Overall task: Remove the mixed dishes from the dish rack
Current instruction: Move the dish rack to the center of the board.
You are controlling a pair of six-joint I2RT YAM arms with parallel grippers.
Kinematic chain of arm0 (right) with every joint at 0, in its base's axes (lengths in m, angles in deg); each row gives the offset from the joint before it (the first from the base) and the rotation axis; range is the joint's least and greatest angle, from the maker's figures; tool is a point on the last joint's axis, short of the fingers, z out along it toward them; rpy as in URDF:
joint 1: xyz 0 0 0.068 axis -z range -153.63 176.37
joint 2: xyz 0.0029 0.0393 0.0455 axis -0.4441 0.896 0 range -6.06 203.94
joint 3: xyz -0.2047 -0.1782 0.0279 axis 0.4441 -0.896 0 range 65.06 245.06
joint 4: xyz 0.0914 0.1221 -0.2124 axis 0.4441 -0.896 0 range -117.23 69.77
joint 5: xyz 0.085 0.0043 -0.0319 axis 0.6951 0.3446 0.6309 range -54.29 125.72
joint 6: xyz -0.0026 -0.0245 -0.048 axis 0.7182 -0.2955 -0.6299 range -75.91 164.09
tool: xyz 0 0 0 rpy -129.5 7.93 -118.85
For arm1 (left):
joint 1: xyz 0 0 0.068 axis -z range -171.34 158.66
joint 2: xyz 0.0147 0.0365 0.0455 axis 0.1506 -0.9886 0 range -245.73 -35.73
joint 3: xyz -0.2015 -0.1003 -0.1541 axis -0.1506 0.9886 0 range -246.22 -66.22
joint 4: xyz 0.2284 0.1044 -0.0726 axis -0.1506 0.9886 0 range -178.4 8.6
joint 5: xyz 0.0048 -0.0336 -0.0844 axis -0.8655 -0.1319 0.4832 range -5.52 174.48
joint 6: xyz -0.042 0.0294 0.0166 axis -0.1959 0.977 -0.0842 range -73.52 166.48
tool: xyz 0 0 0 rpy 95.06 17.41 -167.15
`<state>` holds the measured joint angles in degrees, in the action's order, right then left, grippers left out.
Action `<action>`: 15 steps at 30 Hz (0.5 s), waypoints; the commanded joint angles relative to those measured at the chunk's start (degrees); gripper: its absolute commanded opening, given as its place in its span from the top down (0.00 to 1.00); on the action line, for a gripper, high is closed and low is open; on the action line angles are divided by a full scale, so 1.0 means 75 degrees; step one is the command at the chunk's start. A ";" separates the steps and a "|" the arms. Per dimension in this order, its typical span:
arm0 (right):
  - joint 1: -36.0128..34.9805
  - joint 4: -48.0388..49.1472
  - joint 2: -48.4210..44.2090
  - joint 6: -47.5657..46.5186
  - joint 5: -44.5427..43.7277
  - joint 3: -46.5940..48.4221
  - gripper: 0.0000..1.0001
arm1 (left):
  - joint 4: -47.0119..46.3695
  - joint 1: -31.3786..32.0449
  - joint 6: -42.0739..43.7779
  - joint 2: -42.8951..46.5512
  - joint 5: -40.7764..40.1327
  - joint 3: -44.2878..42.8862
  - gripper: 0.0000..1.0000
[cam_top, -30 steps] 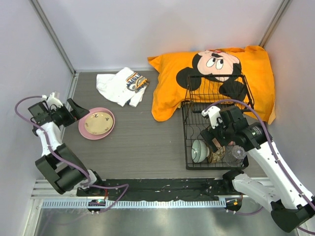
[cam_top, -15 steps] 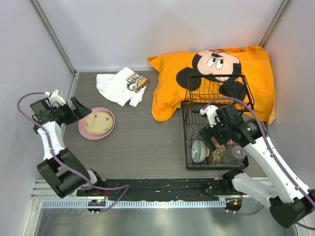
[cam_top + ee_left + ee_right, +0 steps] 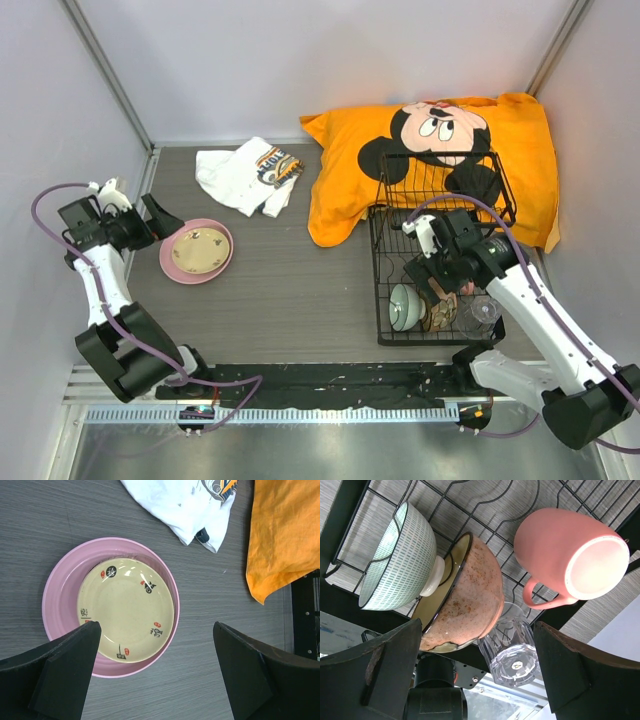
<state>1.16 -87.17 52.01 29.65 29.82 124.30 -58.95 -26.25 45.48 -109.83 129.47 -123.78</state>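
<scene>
Dish rack (image 3: 376,290), black wire, 4 o'clock: pale green bowl (image 3: 395,555), brown speckled bowl (image 3: 475,585), pink mug (image 3: 555,545), clear glass (image 3: 512,650); both jaws spread, right hovering above to pick.

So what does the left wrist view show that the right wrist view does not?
Only left wrist: the tan speckled plate stacked on the pink plate, a white cloth, the orange pillow edge. Only right wrist: the pale green bowl, brown bowl, pink mug and clear glass, all in the dish rack. Both: the dish rack's black frame and the grey table.
</scene>
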 commanded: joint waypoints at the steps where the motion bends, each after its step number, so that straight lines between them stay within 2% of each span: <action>1: 0.0115 -0.0145 -0.0031 -0.0079 -0.0141 0.0058 0.04 | -0.0013 0.0038 0.0062 0.0025 0.0024 -0.0352 0.00; 15: 0.0560 -0.0274 0.0086 -0.0641 0.0692 -0.0387 0.07 | -0.0083 0.0050 0.0062 -0.0127 0.0025 -0.0306 0.00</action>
<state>4.22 -86.65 52.05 27.14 33.76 123.01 -58.93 -26.21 45.48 -110.47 129.47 -124.21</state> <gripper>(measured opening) 0.939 0.996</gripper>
